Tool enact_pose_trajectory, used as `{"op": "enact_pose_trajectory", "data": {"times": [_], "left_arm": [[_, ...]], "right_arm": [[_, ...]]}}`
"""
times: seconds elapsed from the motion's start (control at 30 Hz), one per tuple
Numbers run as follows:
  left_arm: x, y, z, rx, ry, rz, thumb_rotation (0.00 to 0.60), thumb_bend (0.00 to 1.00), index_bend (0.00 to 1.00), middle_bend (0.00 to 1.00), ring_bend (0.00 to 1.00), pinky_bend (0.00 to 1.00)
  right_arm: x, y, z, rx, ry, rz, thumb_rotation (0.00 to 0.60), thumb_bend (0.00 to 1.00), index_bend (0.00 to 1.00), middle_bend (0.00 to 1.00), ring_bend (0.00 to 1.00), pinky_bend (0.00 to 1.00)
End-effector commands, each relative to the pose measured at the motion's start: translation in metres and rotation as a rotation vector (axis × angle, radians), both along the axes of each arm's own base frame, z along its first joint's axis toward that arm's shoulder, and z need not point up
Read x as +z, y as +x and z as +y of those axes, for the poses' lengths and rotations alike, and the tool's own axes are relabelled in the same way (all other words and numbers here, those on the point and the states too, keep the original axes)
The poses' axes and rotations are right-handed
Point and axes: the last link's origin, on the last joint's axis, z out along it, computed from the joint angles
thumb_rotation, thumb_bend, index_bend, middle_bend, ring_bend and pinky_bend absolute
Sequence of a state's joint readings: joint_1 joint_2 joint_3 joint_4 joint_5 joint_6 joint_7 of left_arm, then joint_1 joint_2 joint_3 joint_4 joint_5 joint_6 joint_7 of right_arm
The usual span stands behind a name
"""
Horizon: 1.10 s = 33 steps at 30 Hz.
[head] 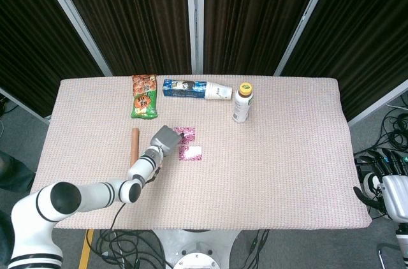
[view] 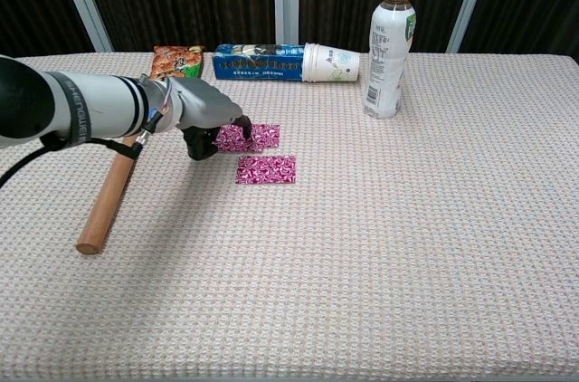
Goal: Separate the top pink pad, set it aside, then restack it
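Note:
Two pink patterned pads lie one behind the other on the woven table cover. The far pad (head: 187,132) (view: 253,136) lies flat, and my left hand (head: 164,138) (view: 206,119) pinches its left end, a dark fingertip (view: 244,140) on top of it. The near pad (head: 190,152) (view: 266,168) lies free just in front, apart from the hand. My right hand (head: 387,186) hangs off the table's right edge with its fingers apart and nothing in it; the chest view does not show it.
A wooden stick (head: 134,148) (view: 110,192) lies left of my left hand. Along the back are a snack packet (head: 144,95) (view: 177,59), a blue sleeve with paper cups (head: 194,88) (view: 280,62) and an upright yellow-capped bottle (head: 241,102) (view: 389,47).

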<state>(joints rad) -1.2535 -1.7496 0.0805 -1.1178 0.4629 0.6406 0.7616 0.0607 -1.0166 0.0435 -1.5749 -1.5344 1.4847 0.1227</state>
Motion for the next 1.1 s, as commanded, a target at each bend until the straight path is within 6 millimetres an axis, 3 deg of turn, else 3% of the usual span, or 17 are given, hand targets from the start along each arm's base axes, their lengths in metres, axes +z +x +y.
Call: {"op": "enact_pose_trajectory", "data": {"times": [0.03,0.23,0.4,0.77,1.1], "left_arm": [[0.009,-0.010,-0.001,0.015,0.002,0.018,0.600,0.61,0.22,0.91,0.89,0.99],[0.021,-0.025,-0.005,0.049,-0.014,0.050,0.600,0.61,0.22,0.91,0.89,0.99],[0.024,-0.015,-0.008,0.034,0.011,-0.009,0.600,0.61,0.22,0.90,0.89,0.99],[-0.005,0.009,-0.008,0.012,-0.013,-0.068,0.600,0.61,0.22,0.90,0.89,0.99],[-0.008,0.001,-0.004,0.030,-0.001,-0.029,0.600,0.61,0.22,0.90,0.89,0.99]], "right_arm": [[0.000,0.001,0.000,0.005,0.000,-0.001,0.526,0.17,0.21,0.13,0.00,0.00],[0.000,0.005,0.001,0.018,-0.001,-0.002,0.530,0.17,0.21,0.13,0.00,0.00],[-0.003,0.006,0.002,0.020,0.007,-0.003,0.527,0.17,0.21,0.13,0.00,0.00],[0.001,0.002,0.004,0.003,-0.005,0.002,0.526,0.17,0.21,0.13,0.00,0.00],[0.001,0.000,0.004,-0.001,-0.004,0.000,0.522,0.17,0.21,0.13,0.00,0.00]]}}
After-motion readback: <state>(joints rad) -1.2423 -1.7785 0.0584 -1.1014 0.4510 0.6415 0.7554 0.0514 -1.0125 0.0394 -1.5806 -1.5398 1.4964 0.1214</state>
